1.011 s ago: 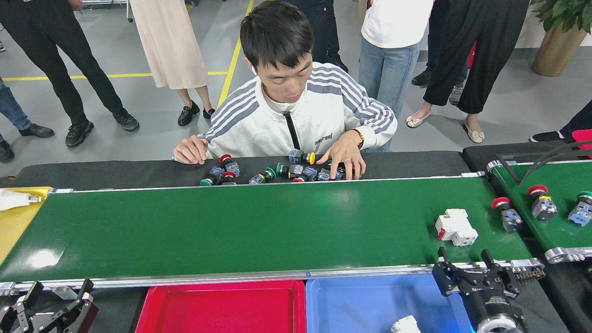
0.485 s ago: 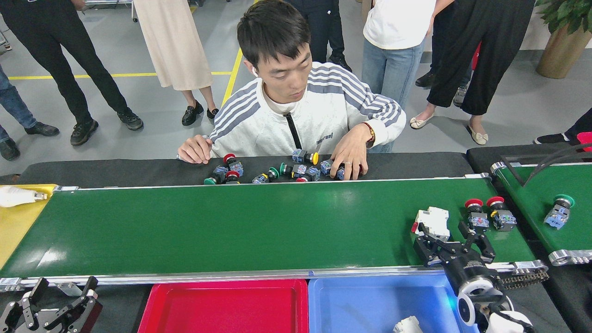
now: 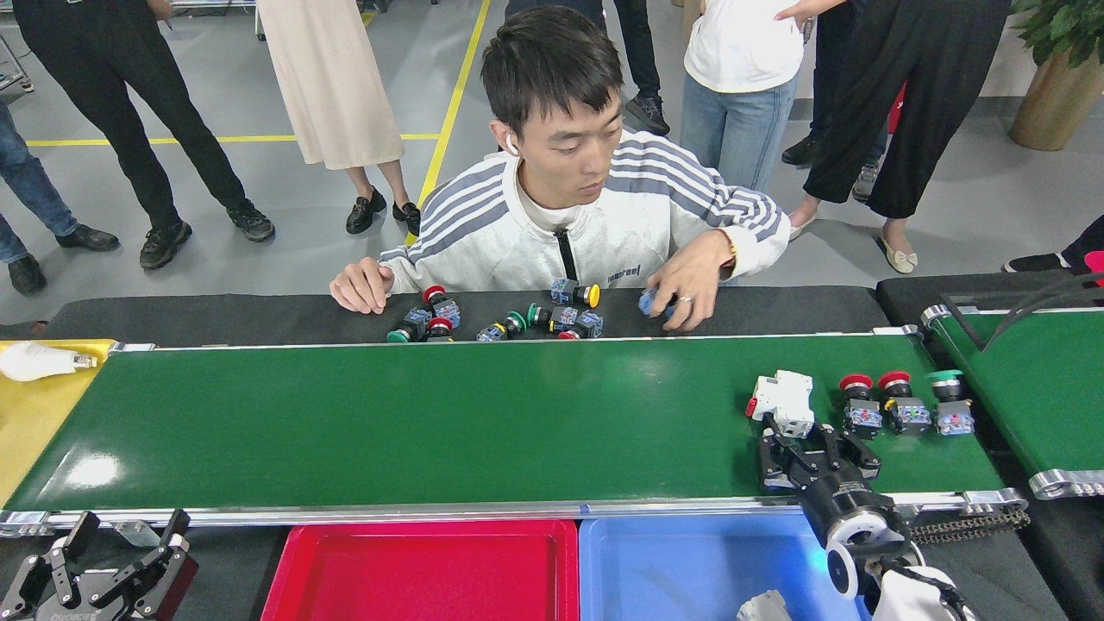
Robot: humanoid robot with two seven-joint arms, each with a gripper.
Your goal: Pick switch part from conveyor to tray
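You've got the glossy dark-green conveyor [image 3: 431,423] with silver rails, a white switch part [image 3: 783,403] on it, then two red-capped buttons [image 3: 859,405] and a green-capped one [image 3: 950,403]. Below sit a red tray [image 3: 423,573] and a blue tray [image 3: 690,569]; a yellow surface [image 3: 34,405] lies at left.

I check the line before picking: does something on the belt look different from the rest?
Yes. On the conveyor, the white boxy part leads three round-capped switches and differs from them. The right gripper is closing on it.

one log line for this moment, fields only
right gripper: closing, at white breaker-style switch part | dark-green conveyor belt | left gripper: open, idle | blue plastic tray: waiting
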